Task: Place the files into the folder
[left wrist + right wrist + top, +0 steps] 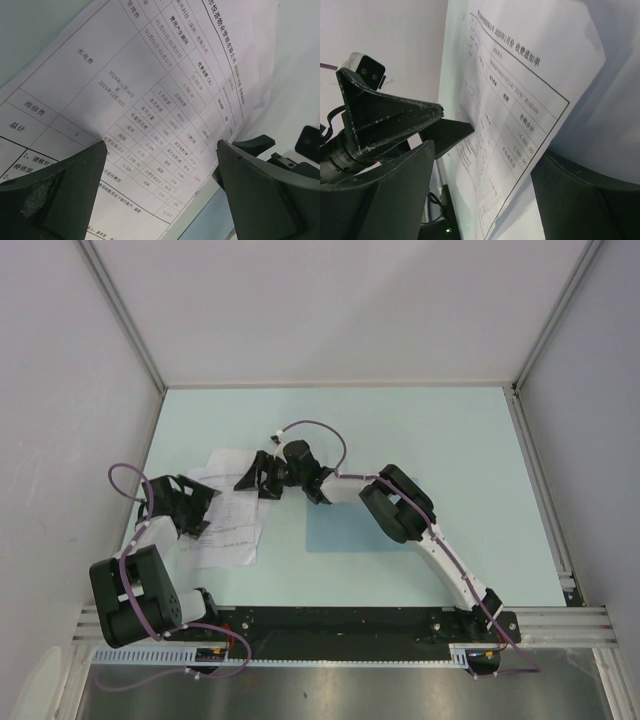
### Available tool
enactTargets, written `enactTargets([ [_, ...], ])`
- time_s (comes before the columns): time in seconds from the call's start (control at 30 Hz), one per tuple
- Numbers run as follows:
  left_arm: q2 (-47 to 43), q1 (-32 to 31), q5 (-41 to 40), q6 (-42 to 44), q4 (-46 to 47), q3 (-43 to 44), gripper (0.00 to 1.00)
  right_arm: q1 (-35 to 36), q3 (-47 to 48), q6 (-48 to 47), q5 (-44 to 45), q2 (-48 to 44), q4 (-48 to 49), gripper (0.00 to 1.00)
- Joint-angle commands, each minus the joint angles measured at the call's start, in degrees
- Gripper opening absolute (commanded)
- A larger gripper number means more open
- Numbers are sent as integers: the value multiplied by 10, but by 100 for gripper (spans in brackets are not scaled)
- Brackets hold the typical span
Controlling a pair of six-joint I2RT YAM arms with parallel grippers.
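Seen from above, a pale mint table (440,440) sat inside a white-walled booth, with two black-and-white robot arms mounted along its lower edge.

The files (232,528), a few white sheets printed with small black text and tables, lay loosely fanned on the table in the left middle of the frame. The folder (342,530), a faint pale-blue rectangle, lay flat just right of the sheets near the frame's centre. The right arm's elbow crossed over its upper right corner. The files were outside the folder.

The left gripper (203,510) hung over the left part of the sheets. In its wrist view its two dark fingers (60,195) stood wide apart in the lower corners, holding nothing. A printed table on the files (150,70) filled the space between and above them.

The right gripper (257,487) reached across to the upper right edge of the sheets. In its wrist view its fingers (395,200) were also spread apart, low in the frame. A printed sheet of the files (520,100) ran up the middle between them, not pinched. The left gripper (385,117) showed as a black wedge at the left of that view.
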Motion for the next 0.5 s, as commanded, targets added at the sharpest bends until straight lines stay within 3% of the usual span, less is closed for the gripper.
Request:
enactTargets([
  [0.0,11,3,12,7,-10,-23,100,16,-33,81,-21,-32,66,79],
  [0.1,0,3,16,20,-15,-17,100,12,-22,40,2,-30,40,71],
  [0.13,-6,3,16,28,-23,-15,100,11,-20,31,8,-29,39,65],
  [0.17,-14,2,15,33,-29,-12,99,10,-16,7,13,-24,36,51],
  [0.23,-47,3,10,50,-50,0,100,10,-3,-17,24,-23,17,42],
  [0.33,-105,3,5,81,-77,23,100,13,18,-44,39,-30,-25,0],
  [0.47,-175,-10,1,111,-122,89,99,18,68,-105,72,-63,-143,0],
])
